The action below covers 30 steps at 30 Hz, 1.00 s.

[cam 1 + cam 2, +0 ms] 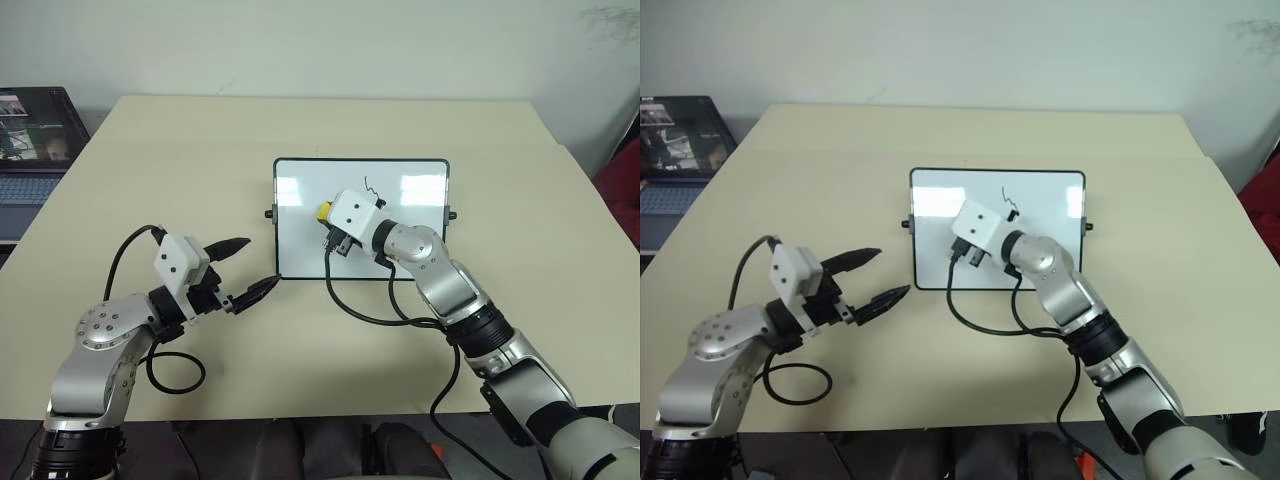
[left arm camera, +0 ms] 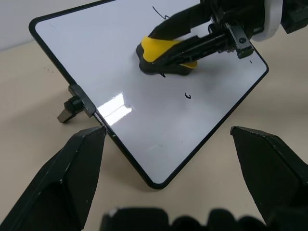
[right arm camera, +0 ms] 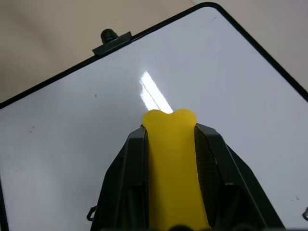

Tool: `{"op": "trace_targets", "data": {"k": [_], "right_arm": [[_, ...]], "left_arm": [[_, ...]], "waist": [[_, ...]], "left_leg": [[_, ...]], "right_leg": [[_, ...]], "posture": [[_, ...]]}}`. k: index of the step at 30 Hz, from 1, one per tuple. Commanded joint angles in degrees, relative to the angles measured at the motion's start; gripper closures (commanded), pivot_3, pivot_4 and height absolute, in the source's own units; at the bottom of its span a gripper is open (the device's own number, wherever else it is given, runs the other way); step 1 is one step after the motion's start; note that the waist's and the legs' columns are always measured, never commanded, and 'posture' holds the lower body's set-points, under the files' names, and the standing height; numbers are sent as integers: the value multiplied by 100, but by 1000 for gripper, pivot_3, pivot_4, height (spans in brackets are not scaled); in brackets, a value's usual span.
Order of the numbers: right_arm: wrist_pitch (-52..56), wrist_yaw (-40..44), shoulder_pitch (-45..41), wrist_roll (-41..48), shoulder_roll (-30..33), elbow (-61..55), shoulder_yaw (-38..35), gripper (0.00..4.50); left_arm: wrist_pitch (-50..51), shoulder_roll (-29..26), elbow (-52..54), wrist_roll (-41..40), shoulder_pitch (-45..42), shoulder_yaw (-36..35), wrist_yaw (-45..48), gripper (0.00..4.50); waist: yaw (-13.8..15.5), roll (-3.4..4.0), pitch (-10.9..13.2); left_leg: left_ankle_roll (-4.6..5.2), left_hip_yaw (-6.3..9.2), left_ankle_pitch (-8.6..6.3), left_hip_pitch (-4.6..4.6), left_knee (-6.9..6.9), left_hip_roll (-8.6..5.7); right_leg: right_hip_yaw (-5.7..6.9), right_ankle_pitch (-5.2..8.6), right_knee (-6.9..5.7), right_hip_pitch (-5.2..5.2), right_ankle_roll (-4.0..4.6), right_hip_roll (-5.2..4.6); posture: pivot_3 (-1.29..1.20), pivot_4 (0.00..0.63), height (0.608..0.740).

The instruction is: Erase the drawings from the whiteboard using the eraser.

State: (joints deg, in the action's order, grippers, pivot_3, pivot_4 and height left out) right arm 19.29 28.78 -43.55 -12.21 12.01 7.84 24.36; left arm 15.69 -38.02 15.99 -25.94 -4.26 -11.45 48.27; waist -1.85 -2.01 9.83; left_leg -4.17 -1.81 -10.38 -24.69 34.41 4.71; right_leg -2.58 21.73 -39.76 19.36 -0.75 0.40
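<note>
The whiteboard stands propped at a slant at the table's middle, black-framed with a knob on each short side. My right gripper is shut on the yellow eraser, which rests with its dark underside on the board's left half. A thin squiggle of the drawings shows just beyond the right wrist, and a small dark mark lies near the eraser. My left gripper stands open with nothing between its fingers, just off the board's near left corner, pointing toward it.
A laptop with a lit screen sits off the table's far left. Black cables trail from both wrists onto the tabletop. Something red stands past the table's right edge.
</note>
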Motion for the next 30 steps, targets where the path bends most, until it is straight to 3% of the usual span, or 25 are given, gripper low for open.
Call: {"op": "trace_targets", "data": {"k": [1, 8, 12, 16, 19, 22, 24, 30], "right_arm": [[-37, 89, 263, -33, -5, 341, 65, 3513], [-488, 134, 969, -227, 217, 632, 232, 3513], [-614, 56, 1059, -288, 139, 777, 284, 3514], [-454, 73, 870, -167, 11, 209, 81, 3514], [202, 329, 558, 254, -184, -967, -254, 3514], [759, 421, 108, 509, -378, -1721, -489, 3514], [787, 295, -231, 381, -430, -1573, -472, 3514], [268, -63, -942, 134, -652, 144, -290, 3514]], "left_arm": [[-43, -48, 102, 2, -80, 3, 25, 0], [-22, -51, 121, -13, -50, -10, 42, 0], [-34, -24, 72, 3, -30, -2, 28, 0], [-82, -22, -71, 54, -43, -56, -13, 0], [-169, -1, -279, 137, -40, -175, -134, 0], [-303, 8, -524, 274, 1, -239, -254, 0], [-393, 3, -632, 335, 63, -222, -245, 0], [-490, 22, -725, 389, 76, -130, -237, 0]], "waist": [[-3, -1, 0], [1, -12, -9], [-7, -11, -8], [-7, -12, -8], [-5, -11, 3], [-3, -9, 5], [-10, -9, 5], [7, -18, 0]], "left_leg": [[0, 0, 0, 2, 4, 0], [2, 1, -1, 67, 27, -2], [5, 2, 0, 134, 26, 0], [6, 9, 1, 179, 19, 2], [6, 7, 1, 165, 14, 3], [5, 11, 2, 74, 16, 7], [3, 7, 3, 12, 21, 9], [0, 0, -1, -1, -7, 8]], "right_leg": [[-1, 0, -5, 0, 0, 0], [6, 1, -22, -36, -1, -4], [1, 3, -20, -98, -5, -5], [-11, 9, -19, -130, -13, -8], [-16, 4, -20, -114, -4, -8], [-10, -1, -29, -58, 0, -5], [-10, -2, -35, 5, 0, 2], [-7, -1, 5, 17, 1, -4]], "posture": [[0, 150, 740], [0, 150, 740], [0, 150, 740], [0, 150, 740], [0, 150, 740], [0, 150, 740], [0, 150, 740], [0, 150, 740]]}}
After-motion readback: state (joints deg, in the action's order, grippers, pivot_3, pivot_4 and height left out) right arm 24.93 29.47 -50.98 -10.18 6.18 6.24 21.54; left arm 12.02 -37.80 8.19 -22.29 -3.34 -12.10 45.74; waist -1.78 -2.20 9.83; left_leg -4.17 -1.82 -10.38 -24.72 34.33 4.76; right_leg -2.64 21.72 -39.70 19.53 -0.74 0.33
